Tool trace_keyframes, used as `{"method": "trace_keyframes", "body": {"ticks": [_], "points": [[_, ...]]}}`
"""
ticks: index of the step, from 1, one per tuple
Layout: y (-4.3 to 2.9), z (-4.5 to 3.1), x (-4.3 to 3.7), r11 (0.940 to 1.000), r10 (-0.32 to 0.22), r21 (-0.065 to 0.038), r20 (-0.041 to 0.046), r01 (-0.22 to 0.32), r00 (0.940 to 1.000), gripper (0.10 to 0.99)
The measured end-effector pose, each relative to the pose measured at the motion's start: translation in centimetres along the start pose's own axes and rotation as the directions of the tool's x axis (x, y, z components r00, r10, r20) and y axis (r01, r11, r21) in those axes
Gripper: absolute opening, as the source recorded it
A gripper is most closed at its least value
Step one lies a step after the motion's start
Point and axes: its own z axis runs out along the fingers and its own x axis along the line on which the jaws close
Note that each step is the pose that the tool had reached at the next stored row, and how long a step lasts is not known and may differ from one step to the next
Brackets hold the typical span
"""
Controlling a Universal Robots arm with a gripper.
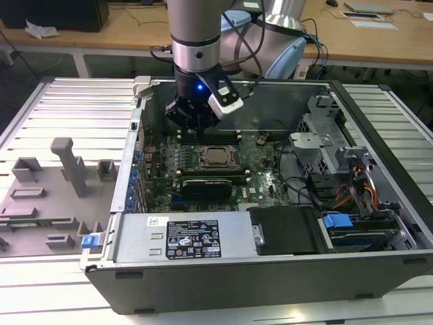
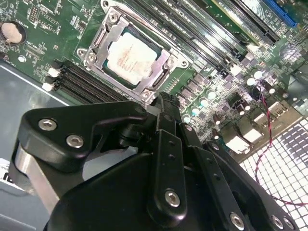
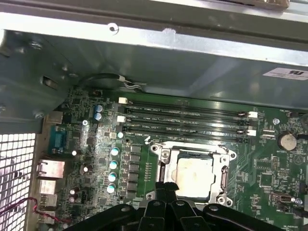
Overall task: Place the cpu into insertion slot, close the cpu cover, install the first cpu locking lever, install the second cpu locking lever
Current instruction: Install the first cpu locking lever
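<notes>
Black links of the gripper (image 2: 162,100) sit closest in both wrist views, its fingers drawn together with nothing between them. Just past the fingertips lies the cpu (image 2: 130,55), seated flat in the insertion slot (image 3: 167,169) with its pale metal top facing up. The cpu cover (image 2: 98,41) lies down around the chip, framing it on all sides. Whether the fingertips touch the cover's near edge I cannot tell. Beyond the socket, farther from the gripper, long black memory slots (image 3: 187,120) run across the green circuit board (image 3: 269,178). In the exterior view the gripper (image 1: 195,125) hangs inside the open computer case (image 1: 203,291), above the board and close beside the socket.
</notes>
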Motion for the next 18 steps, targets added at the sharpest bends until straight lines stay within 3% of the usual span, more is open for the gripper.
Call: {"method": "trace_keyframes", "body": {"ticks": [5,10,11,12,13,14,15,18], "points": [[0.14,-0.08,1.39,1.0000,0.000,-0.001,0.0001,0.000,1.0000,0.106],[0.22,-0.12,2.18,0.9993,0.002,-0.037,0.0038,-0.002,1.0000,0.106],[0.24,-0.13,2.36,0.9984,0.003,-0.057,0.0057,-0.003,1.0000,0.106],[0.26,-0.14,2.49,0.9965,0.005,-0.084,0.0084,-0.004,1.0000,0.106],[0.27,-0.15,2.62,0.9947,0.006,-0.103,0.0103,-0.005,0.9999,0.106],[0.28,-0.15,2.73,0.9935,0.007,-0.114,0.0114,-0.006,0.9999,0.106],[0.30,-0.16,2.92,0.9907,0.008,-0.136,0.0135,-0.006,0.9999,0.106],[0.32,-0.17,3.09,0.9817,0.012,-0.190,0.0185,-0.008,0.9998,0.106]]}}
